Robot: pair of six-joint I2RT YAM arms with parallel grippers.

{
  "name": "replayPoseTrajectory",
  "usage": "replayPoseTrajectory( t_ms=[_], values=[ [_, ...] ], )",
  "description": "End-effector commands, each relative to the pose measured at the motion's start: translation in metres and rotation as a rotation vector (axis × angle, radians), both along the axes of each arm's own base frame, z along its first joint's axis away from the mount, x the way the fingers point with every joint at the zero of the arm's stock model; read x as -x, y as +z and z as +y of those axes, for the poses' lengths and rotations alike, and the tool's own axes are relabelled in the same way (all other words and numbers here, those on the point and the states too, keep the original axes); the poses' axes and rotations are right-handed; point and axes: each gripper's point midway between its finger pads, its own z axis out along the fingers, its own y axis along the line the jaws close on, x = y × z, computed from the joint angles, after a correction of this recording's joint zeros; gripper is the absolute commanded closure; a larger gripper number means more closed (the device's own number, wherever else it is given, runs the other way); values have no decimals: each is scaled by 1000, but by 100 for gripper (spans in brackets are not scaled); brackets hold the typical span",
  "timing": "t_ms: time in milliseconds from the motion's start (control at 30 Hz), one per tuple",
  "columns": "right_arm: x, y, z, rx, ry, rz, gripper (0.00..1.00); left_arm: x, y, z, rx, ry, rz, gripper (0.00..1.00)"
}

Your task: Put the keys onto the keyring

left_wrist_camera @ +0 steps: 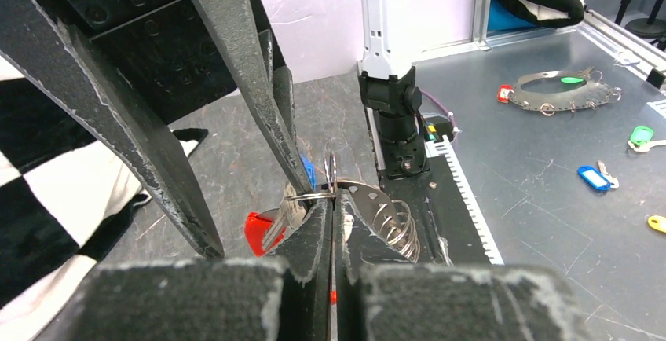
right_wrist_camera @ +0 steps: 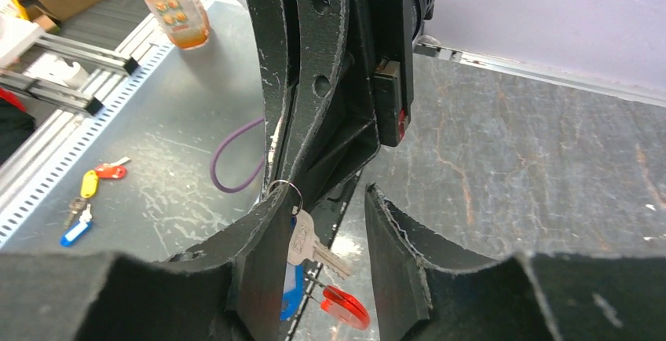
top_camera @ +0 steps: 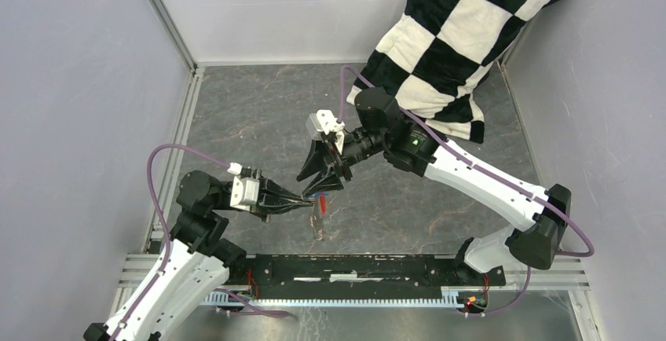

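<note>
My left gripper [top_camera: 305, 199] [left_wrist_camera: 331, 199] is shut on the keyring [left_wrist_camera: 312, 194], a thin metal loop, and holds it above the table. From the loop hang a silver key [right_wrist_camera: 310, 239], a blue-headed key [right_wrist_camera: 292, 290] and a red tag [right_wrist_camera: 345, 307]. In the top view the bundle [top_camera: 318, 217] dangles below the fingertips. My right gripper [top_camera: 322, 182] [right_wrist_camera: 326, 192] is open and straddles the hanging silver key. Its left fingertip [right_wrist_camera: 276, 199] sits right at the loop [right_wrist_camera: 284, 190]. The right finger stands apart from the key.
A black-and-white checkered cloth [top_camera: 463, 34] lies at the back right over the table's far edge. A metal plate with several rings [left_wrist_camera: 385, 215] shows just beyond my left fingers. Outside the table lie loose tagged keys [left_wrist_camera: 594, 177] [right_wrist_camera: 85, 192] and an orange bottle [right_wrist_camera: 171, 3].
</note>
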Motion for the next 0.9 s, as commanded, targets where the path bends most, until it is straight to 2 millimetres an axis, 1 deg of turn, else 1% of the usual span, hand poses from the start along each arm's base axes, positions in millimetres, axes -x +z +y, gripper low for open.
replayPoseTrajectory(
  t_ms=[0,100,200,333,433,467,500,533,567,600,733,867],
  values=[
    [7,-1,1,10,44,117,56,0,17,2,55,21,-102,98],
    [9,-6,1,23,58,176,55,-1,21,3,68,31,-120,98],
    [13,-5,0,20,67,200,53,-2,24,3,78,42,-127,98],
    [12,-7,-1,38,61,227,51,-3,27,3,86,50,-137,98],
    [14,-10,-3,64,62,271,46,-1,31,3,90,44,-166,98],
    [16,-10,-5,70,65,287,40,0,32,3,89,34,-205,98],
    [17,-11,-5,70,64,301,32,0,33,3,89,29,-235,98],
    [19,-9,-6,62,60,318,7,-1,34,3,92,30,-253,98],
    [19,-10,-7,61,50,338,2,-2,36,2,96,29,-251,98],
    [18,-6,-6,37,49,321,2,-3,37,1,97,27,-246,98],
    [17,-4,-7,36,31,316,2,-3,40,1,113,29,-234,98],
    [11,4,-3,17,8,298,2,-1,41,1,116,25,-232,98]
  ],
)
